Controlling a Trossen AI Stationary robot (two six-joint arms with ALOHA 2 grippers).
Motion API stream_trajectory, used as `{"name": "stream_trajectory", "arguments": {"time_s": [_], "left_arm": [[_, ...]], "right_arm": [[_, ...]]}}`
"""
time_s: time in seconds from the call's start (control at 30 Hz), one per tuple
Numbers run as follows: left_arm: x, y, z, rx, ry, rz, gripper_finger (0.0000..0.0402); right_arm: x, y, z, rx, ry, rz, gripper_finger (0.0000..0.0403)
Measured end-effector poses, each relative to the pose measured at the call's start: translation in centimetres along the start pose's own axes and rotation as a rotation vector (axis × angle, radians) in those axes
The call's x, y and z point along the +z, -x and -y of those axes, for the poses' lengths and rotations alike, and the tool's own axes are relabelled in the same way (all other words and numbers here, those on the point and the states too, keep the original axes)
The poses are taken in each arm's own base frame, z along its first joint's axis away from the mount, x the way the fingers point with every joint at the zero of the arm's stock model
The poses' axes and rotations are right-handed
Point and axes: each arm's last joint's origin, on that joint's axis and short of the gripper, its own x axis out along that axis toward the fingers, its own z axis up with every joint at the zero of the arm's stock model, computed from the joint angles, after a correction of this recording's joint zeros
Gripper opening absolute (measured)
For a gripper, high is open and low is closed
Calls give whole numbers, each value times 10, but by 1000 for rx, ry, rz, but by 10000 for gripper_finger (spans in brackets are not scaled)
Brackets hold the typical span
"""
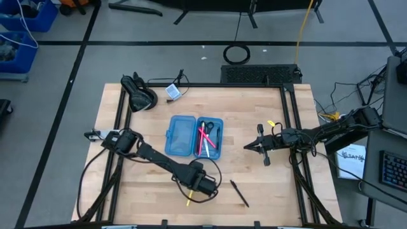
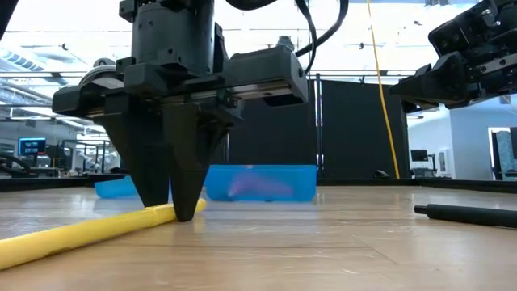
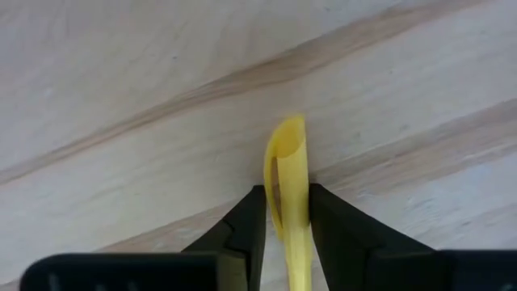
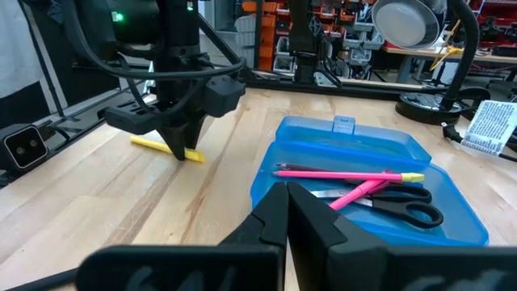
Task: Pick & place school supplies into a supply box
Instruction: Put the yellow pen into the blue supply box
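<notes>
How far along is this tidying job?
Done: black-handled scissors and pink pens lie in the translucent blue plastic box. In hand: the left gripper has its fingers on either side of a yellow pen on the wooden table. Left: that pen and a black pen. The right gripper waits shut.

Wooden table (image 1: 254, 184): light butcher-block top, black metal frame along its edges.

Black desk lamp (image 1: 138, 93): lay at the table's far left corner; in the right wrist view its silver shade (image 4: 405, 22) stood above a dark round base.

Small white printed card (image 1: 172, 91): lay just beside the lamp, near the far edge.

Coiled black cable (image 1: 236, 54): lay on the grey floor beyond the table.

Yellow cable (image 1: 304, 28): ran across the floor toward the table's far right corner.

Dark blue bin (image 1: 28, 16): stood on the floor, far left, well apart from the table.

Keyboard (image 1: 393, 176): sat at the right edge, off the table.
</notes>
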Motion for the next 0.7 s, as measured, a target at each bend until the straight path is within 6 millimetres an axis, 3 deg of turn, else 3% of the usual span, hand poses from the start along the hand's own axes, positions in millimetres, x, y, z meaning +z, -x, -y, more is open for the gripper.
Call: {"name": "stream_trajectory", "arguments": {"time_s": [0.13,0.27,0.7], "left_arm": [[0,0,0,-3,-20,33,86],[-2,1,0,-8,-62,72,45],[-13,27,-5,-60,-76,209,44]], "right_arm": [[0,0,0,0,0,0,0],[0,0,0,0,0,0,0],[0,0,0,0,-1,4,0]]}}
